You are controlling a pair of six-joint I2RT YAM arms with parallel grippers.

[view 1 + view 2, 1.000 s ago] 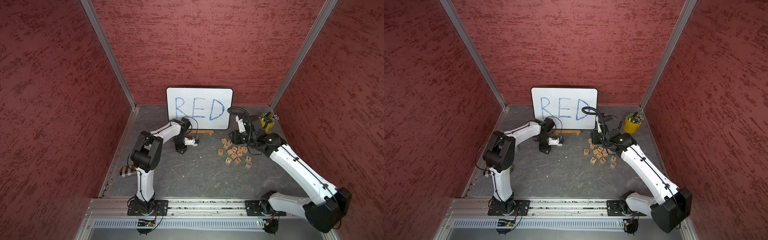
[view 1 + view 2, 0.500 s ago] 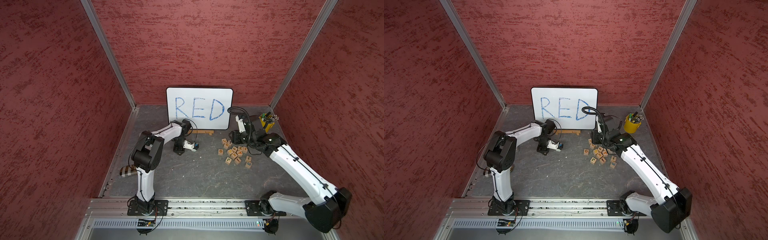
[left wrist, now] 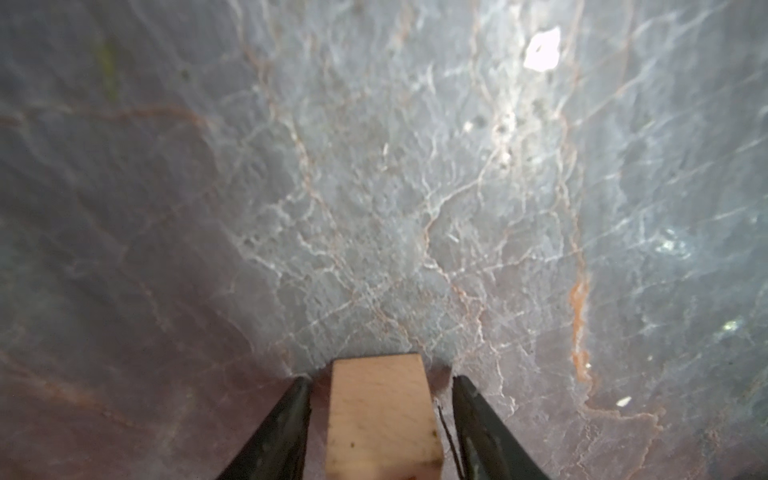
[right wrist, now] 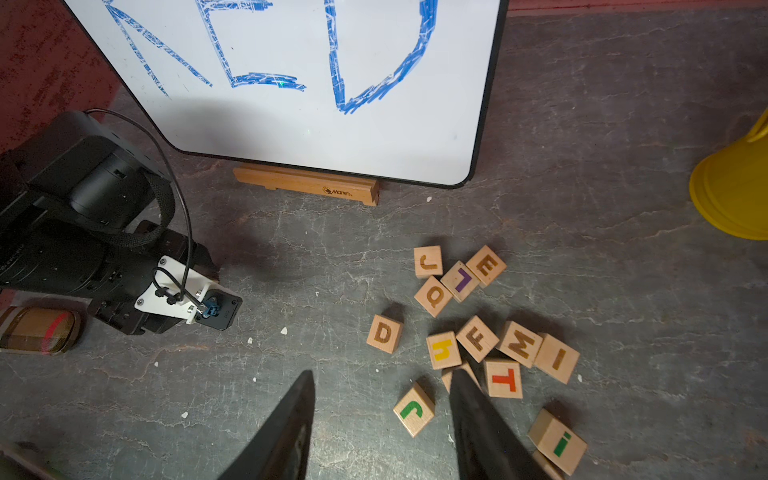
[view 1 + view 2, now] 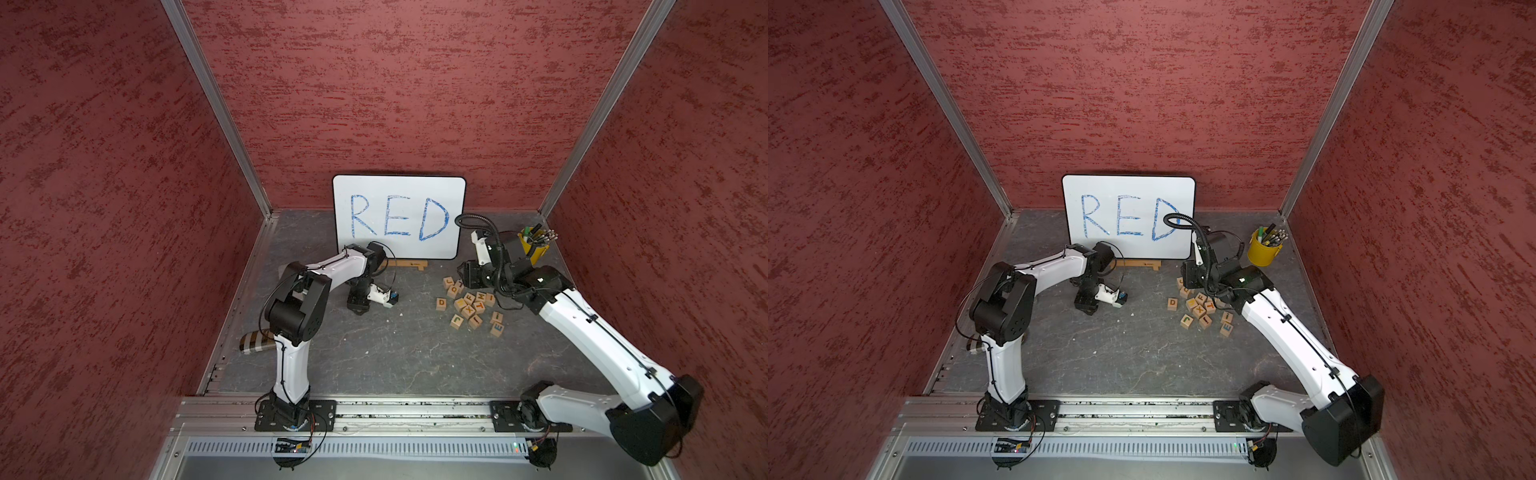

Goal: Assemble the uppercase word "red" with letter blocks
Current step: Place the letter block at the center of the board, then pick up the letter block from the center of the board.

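A light-wood letter block (image 3: pixel 380 415) rests on the grey floor between the fingers of my left gripper (image 3: pixel 381 379). There is a gap on each side, so the gripper is open; the block's letter is hidden. In both top views this gripper (image 5: pixel 357 305) (image 5: pixel 1086 308) points down in front of the board. The D block (image 4: pixel 383 333) (image 5: pixel 441 304) lies apart at the pile's left edge. The orange E block (image 4: pixel 485 266) sits at the pile's far side. My right gripper (image 4: pixel 383 374) (image 5: pixel 469 276) hovers open over the pile, holding nothing.
The white board (image 5: pixel 399 216) with blue RED leans on a wooden stand (image 5: pixel 409 264) at the back. A yellow pen cup (image 5: pixel 534 249) stands back right. Several other letter blocks (image 5: pixel 473 307) form the pile. A striped object (image 5: pixel 255 341) lies by the left wall.
My left gripper has sunk slightly and opened, letting go of the wood block. The right arm has stayed where it was.
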